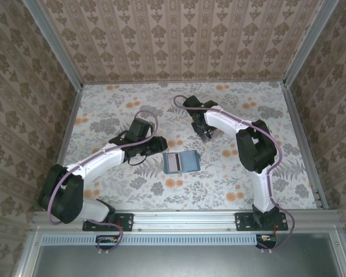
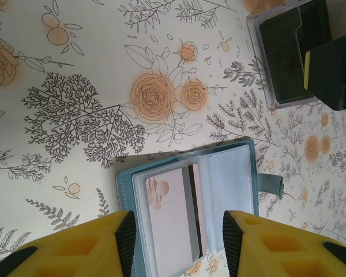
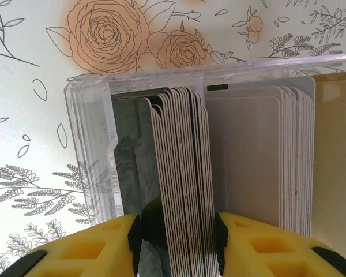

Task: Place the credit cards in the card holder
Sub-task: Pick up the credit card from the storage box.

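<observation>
The teal card holder [image 1: 181, 161] lies open on the floral table, its pale slotted inside up [image 2: 225, 173]. A pink card [image 2: 167, 225] sits in its left sleeve. My left gripper [image 2: 179, 245] hovers part open off the holder's back left corner, with nothing between its jaws. The credit cards [image 3: 181, 184] stand on edge as a stack in a clear box [image 3: 92, 144]. My right gripper [image 3: 177, 239] reaches into that box and straddles part of the stack. Its right pad is against the cards and a gap shows at its left pad.
The clear card box [image 2: 279, 63] stands just beyond the card holder, under the right arm [image 1: 219, 122]. Patterned walls with metal rails [image 1: 300, 138] enclose the table on three sides. Bare floral table [image 1: 219, 190] lies in front of the card holder.
</observation>
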